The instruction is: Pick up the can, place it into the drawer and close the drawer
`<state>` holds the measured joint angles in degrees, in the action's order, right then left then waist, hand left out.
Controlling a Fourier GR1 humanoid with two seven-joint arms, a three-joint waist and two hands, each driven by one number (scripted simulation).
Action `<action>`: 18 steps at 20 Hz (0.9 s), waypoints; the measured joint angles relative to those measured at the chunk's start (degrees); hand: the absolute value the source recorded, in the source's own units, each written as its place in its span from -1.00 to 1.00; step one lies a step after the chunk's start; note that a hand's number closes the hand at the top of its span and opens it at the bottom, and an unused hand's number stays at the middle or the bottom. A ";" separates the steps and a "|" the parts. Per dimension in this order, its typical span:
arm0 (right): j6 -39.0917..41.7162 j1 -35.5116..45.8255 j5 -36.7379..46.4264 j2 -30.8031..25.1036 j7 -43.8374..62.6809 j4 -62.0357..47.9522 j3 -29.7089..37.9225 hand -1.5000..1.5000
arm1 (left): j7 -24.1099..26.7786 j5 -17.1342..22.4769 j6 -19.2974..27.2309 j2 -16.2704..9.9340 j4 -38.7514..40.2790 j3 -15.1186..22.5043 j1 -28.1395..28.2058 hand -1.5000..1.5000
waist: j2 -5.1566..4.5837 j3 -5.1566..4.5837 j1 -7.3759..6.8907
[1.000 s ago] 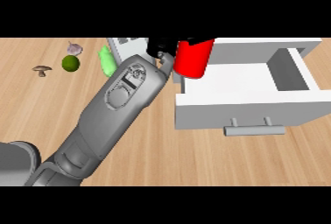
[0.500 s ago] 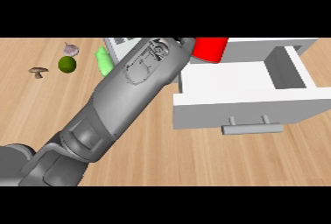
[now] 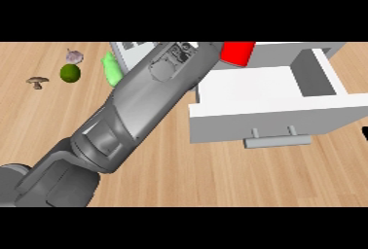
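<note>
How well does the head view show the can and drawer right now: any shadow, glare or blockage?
Head view: flat light, no glare; drawer floor bright white, its front greyer. The left forearm covers the can along its left edge, and the picture's top cuts the can off.

Can (image 3: 237,52) above open drawer (image 3: 266,92)

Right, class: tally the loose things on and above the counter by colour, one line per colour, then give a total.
Red: 1, the can
Green: 2, a round fruit and a long vegetable
Brown: 1, a mushroom
Pale purple: 1, a garlic bulb
Total: 5
</note>
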<state>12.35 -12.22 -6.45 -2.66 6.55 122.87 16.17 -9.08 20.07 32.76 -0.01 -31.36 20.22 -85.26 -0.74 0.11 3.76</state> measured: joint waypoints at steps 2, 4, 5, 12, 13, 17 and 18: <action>-0.12 0.45 0.08 0.07 0.28 -0.01 -0.26 -1.00 | 1.08 1.36 0.25 0.01 1.53 1.04 -0.19 1.00 | -0.10 0.02 0.32; -0.19 0.82 0.60 0.19 -0.12 -0.73 -0.52 -1.00 | 2.42 2.12 0.39 0.00 3.31 2.04 -0.43 1.00 | -0.24 0.03 0.59; -0.20 1.18 0.51 -0.06 0.54 -0.34 -0.61 -1.00 | 3.00 2.65 0.55 0.00 3.73 2.77 -0.34 1.00 | -0.27 0.03 0.74; -1.00 3.48 1.31 -0.03 0.67 -1.57 -1.03 -1.00 | 6.76 5.45 3.63 0.01 6.21 7.69 0.97 1.00 | -0.52 0.04 1.59; -1.18 3.80 1.69 0.09 0.42 -1.90 -1.21 -1.00 | 7.14 5.72 3.73 0.00 6.65 8.29 1.01 1.00 | -0.57 0.04 1.69; -1.06 4.74 1.37 -0.34 0.45 -2.53 -0.96 -1.00 | 8.28 6.89 4.06 0.01 7.85 10.57 1.50 1.00 | -0.75 0.07 2.43; -0.97 5.12 0.87 -0.71 0.75 -2.55 -0.56 -1.00 | 8.86 7.00 4.36 0.00 7.99 11.26 1.82 1.00 | -0.78 0.06 2.59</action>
<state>11.37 -7.10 -5.58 -3.37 7.30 120.33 15.61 -0.22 27.07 37.12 0.00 -23.38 31.49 -83.44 -1.52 0.17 6.35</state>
